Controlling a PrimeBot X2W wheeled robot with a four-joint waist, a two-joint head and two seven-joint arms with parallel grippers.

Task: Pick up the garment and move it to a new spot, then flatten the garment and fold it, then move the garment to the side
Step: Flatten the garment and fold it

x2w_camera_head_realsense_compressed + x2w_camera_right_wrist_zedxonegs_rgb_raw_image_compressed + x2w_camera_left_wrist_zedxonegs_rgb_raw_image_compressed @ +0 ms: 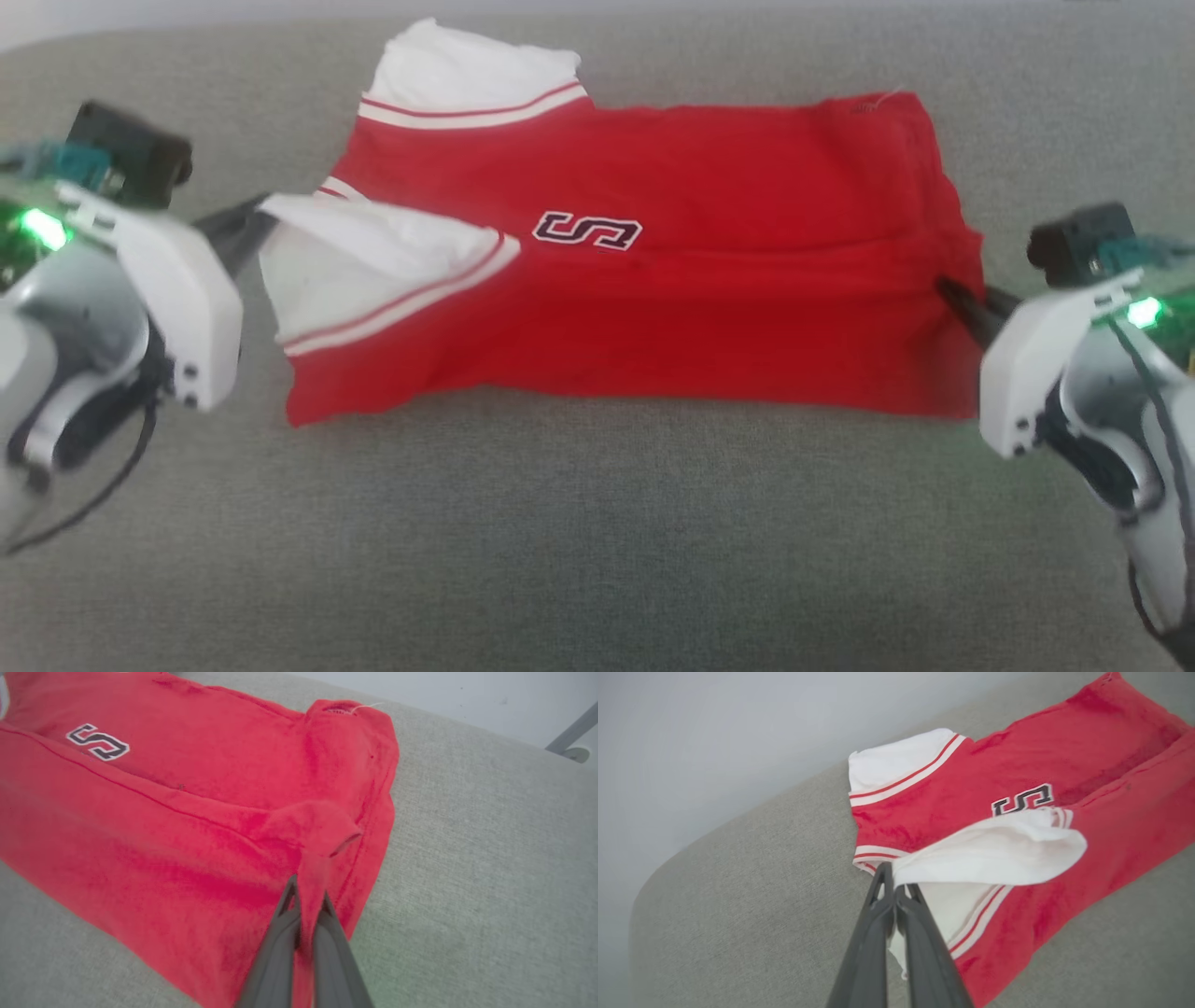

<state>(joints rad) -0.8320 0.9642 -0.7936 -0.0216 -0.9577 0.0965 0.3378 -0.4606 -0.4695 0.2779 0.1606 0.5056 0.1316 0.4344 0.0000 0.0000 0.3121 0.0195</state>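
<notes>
The garment [709, 308] is a red jersey with white striped-trim sleeves, lying sideways on the grey cushion, folded lengthwise so that just an "S" of the lettering shows. My left gripper [257, 219] is shut on the white sleeve at the garment's left end; the left wrist view shows its fingers [878, 914] pinching the sleeve cloth of the garment [1017, 793], which lifts and drapes over. My right gripper [952, 294] is shut on a pinch of red hem at the right end; in the right wrist view the garment [187, 826] rises between the fingers [327, 938].
The grey fabric cushion [597, 541] stretches wide in front of the garment. Its back edge meets a pale wall [714, 742]. A grey metal leg [572, 735] stands beyond the cushion's far corner in the right wrist view.
</notes>
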